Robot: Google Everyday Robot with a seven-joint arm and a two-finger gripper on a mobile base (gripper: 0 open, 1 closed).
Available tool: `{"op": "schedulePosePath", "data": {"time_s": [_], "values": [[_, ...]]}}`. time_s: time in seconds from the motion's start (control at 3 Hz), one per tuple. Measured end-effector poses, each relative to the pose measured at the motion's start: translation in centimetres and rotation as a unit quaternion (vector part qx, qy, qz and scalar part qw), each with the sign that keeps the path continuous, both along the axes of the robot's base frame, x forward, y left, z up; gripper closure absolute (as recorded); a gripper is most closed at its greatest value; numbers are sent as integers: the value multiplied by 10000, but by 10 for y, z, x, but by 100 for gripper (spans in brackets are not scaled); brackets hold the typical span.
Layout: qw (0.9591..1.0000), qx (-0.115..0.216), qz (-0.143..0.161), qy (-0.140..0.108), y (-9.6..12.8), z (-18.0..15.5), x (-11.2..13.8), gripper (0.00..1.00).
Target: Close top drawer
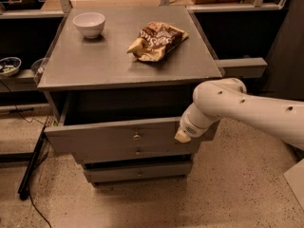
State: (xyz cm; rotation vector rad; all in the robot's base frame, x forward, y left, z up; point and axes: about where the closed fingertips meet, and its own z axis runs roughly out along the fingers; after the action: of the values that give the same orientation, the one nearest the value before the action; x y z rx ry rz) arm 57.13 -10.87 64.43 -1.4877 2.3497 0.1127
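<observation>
The top drawer (109, 137) is a wide grey drawer with a small round metal knob (137, 137) at its centre. It stands pulled out from the grey cabinet, with its dark inside showing. My gripper (183, 136) sits at the end of the white arm, against the right part of the drawer's front panel. Two more grey knobbed drawer fronts (137, 161) lie below it, stepped back.
The grey cabinet top (109, 61) carries a white bowl (89, 23) at the back left and a crumpled brown snack bag (156, 41). A dark shelf at the left holds a small patterned bowl (8, 65). A black cable (28, 175) runs on the speckled floor at the left.
</observation>
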Motion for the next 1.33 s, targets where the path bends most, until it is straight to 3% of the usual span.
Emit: {"op": "schedulePosePath", "data": {"time_s": [1.33], "values": [[10000,0,1,1,0,0,0,10]]}}
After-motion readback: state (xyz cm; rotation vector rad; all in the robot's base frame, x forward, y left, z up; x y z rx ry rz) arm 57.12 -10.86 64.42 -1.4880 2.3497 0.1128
